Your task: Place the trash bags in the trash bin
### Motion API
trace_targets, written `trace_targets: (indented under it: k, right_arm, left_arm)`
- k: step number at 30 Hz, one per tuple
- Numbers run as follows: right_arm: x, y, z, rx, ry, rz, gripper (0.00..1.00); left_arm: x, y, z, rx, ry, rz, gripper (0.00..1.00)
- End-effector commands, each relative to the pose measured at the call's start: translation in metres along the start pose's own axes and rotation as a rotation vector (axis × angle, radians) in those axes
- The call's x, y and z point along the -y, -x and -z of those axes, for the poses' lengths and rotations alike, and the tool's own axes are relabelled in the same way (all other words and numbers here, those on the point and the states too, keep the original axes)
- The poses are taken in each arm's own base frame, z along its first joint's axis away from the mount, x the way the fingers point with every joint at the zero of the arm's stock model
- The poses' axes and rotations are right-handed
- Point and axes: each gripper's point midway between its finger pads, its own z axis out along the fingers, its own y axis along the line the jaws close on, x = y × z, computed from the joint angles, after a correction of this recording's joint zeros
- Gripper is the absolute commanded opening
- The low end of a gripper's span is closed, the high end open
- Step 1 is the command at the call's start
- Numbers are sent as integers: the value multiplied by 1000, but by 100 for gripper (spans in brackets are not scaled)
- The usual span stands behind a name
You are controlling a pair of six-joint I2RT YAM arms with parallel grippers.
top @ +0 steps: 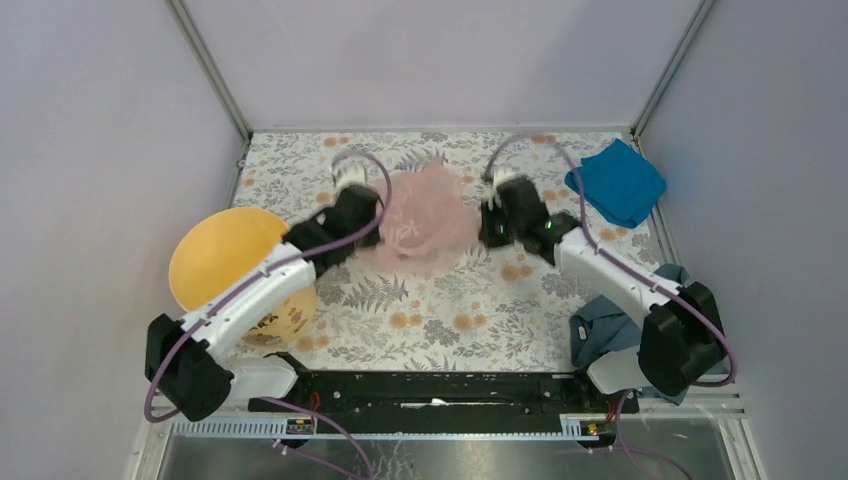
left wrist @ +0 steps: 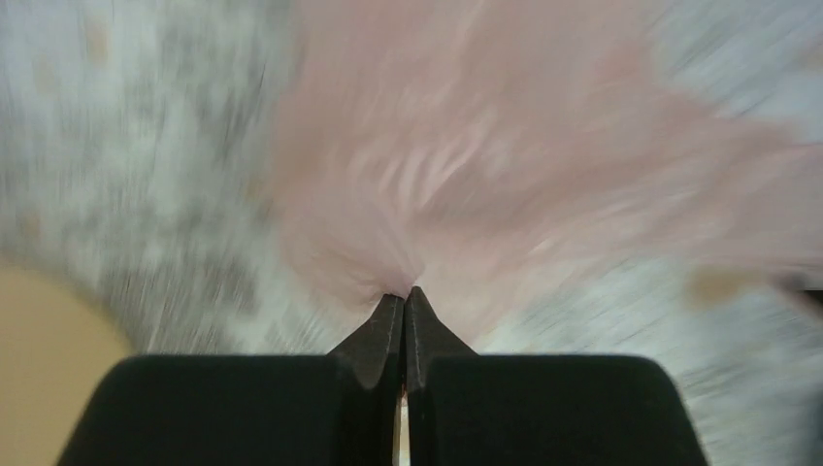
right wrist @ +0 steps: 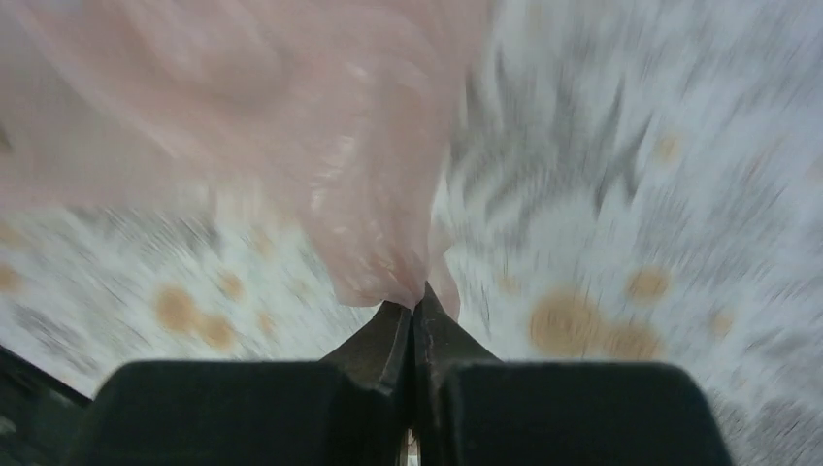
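Black jaws up close, left and right both clenched on pinches of the trash bag [top: 420, 225], opposite edges, I'd guess to spread it. Bag upper centre over desk [top: 450, 320]; trash bin [top: 225, 255] whole only in top view, centre left; wrist views blurred.

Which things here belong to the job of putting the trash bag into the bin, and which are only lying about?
For the job: pink trash bag, pinched by left gripper and right gripper; yellow-orange trash bin.
Lying about: blue cloth; dark teal cloth.
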Motion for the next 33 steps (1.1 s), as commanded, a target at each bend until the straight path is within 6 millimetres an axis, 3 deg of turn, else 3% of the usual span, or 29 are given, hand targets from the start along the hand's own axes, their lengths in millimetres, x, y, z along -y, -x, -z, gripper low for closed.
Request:
trace_targets:
  k: [1,3,5,6,8,11,13,14,15,18,22,27,31,33]
  right_arm:
    - [-32,221,111,547,115,5,0]
    - [-42,264,155,647,157,20,0]
    - [-42,260,160,638,152,34,0]
    - [-38,246,151,600,142,28,0]
    - [-25,198,120,500,121,-7,0]
    - [-10,110,71,372,129,-93,3]
    - [-4,64,47,277,132,-126,6]
    - [-2,45,40,218,133,-135,6]
    - [-1,30,36,169,133,-138,7]
    - [11,1,33,91,80,-134,17]
    - [31,-8,45,52,-38,-107,36]
    - [27,14,66,85,-75,-59,58]
    - [25,20,68,93,-211,90,83]
    - [33,27,69,74,-318,134,87]
  left_arm:
    - [79,228,147,575,-369,144,0]
    - [94,266,191,670,-452,107,0]
    - [97,274,211,719,-499,93,0]
    - [95,267,207,712,-503,91,0]
    - [89,235,183,650,-498,84,0]
    - [73,153,115,463,-461,120,0]
    - [61,96,75,325,-429,149,0]
    - [52,62,52,242,-395,162,0]
    - [47,42,42,194,-383,177,0]
    - [39,11,33,124,-380,190,0]
    - [37,6,40,115,-399,174,0]
    - [46,7,50,97,-452,148,0]
    - [46,8,55,106,-469,146,0]
    - [45,8,56,109,-471,147,0]
